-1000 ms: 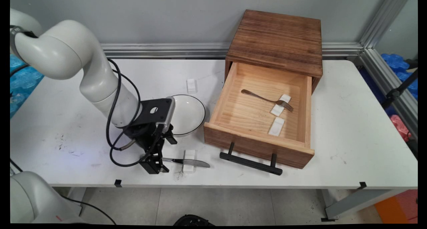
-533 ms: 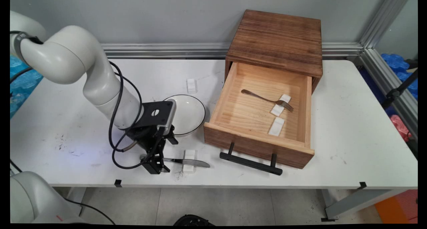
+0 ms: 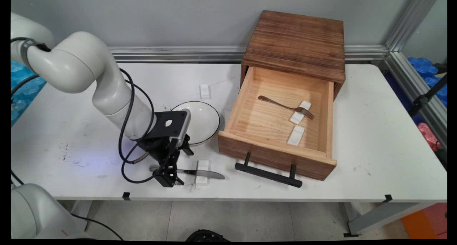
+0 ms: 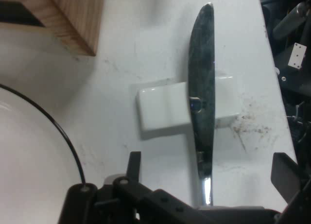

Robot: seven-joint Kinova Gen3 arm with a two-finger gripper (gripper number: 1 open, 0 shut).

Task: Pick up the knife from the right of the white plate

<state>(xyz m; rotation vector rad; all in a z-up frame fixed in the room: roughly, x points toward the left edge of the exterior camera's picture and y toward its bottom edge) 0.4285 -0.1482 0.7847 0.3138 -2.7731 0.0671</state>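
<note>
Fingers point(image 4: 133, 161) spread astride the knife point(image 3: 194, 172) handle; blade points right toward the drawer point(image 3: 250, 150), across a white rest point(image 3: 202, 167).

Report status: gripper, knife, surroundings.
Gripper open, straddling knife handle. Knife lies across white rest. Plate beside; drawer open, fork inside.

Knife on rest, near front edge of worktop.
You've got a silver table knife point(image 3: 194, 173) lying flat, blade resting across a small white rest point(image 3: 202, 167), blade tip pointing toward the drawer handle side. Handle end sits between the pincer point(image 3: 170, 177) fingers, which straddle it with gaps either side in the hand view. White black-rimmed bowl point(image 3: 203, 121) just behind it.
</note>
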